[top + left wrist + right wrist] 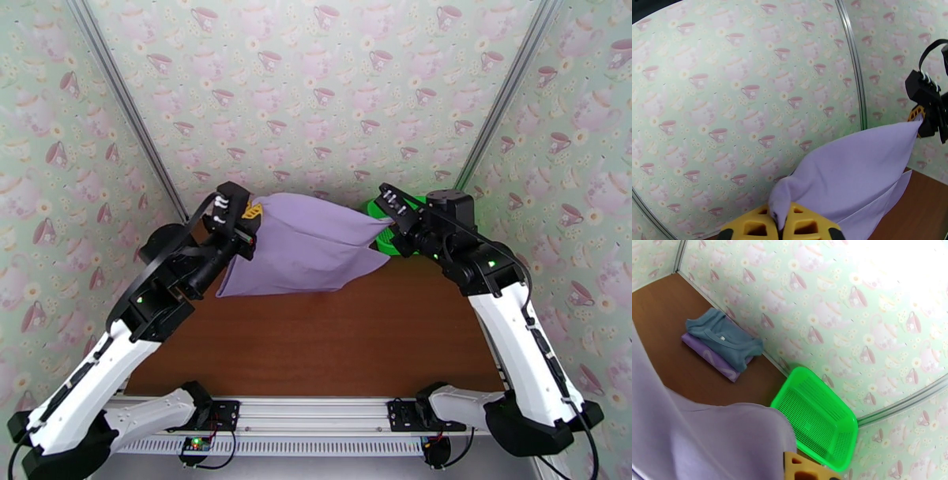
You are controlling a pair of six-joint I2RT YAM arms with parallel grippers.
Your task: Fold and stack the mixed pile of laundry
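Note:
The pale lavender-grey garment hangs stretched between my two grippers above the back of the brown table. My left gripper is shut on its left corner; the yellow fingers pinch the lavender-grey cloth. My right gripper is shut on the right corner, where a yellow finger sits beside the cloth. On the table by the back wall, the folded dusty blue-grey garment lies on the folded purple shirt, which bears a white mark.
A green plastic mesh basket stands empty against the back wall, right of the folded stack and just behind my right gripper; part of the basket shows under the arm. Teacup-patterned walls close in the back and sides.

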